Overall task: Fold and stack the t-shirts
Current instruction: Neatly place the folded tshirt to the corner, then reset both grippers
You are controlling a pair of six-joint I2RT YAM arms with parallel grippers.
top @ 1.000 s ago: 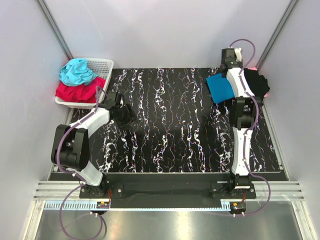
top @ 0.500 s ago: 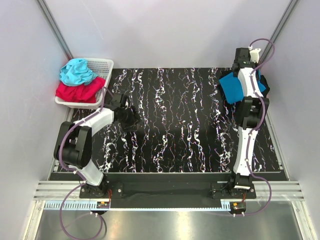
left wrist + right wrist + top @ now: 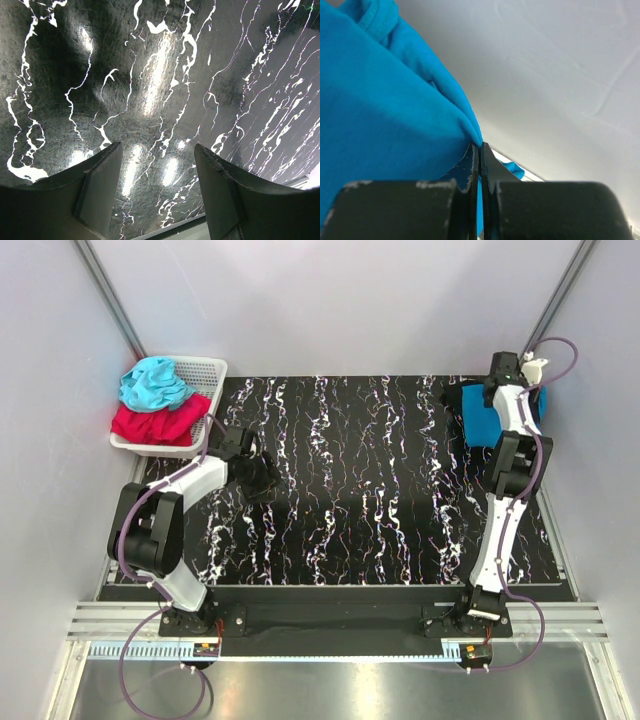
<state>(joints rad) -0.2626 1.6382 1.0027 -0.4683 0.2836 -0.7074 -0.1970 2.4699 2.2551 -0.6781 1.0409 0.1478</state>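
Basket (image 3: 212, 368) upper left; we see left gripper (image 3: 157, 162) wide over marbled table (image 3: 150, 75); right gripper (image 3: 479, 155) pinching blue t-shirt (image 3: 380, 110), now farther to the right.

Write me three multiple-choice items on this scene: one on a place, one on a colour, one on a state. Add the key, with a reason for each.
1. Where is the white basket?
A. at the far left of the table
B. at the far right
C. between the arms' bases

2. What colour is the shirt in the right hand?
A. red
B. black
C. blue

3. How is the left hand?
A. shut on cloth
B. open, holding nothing
C. shut, empty

Key:
1 A: in the top view it sits by the left wall at the far end.
2 C: the right wrist view shows blue cloth pinched in the shut hand.
3 B: the left wrist view shows only bare table in its wide gap.
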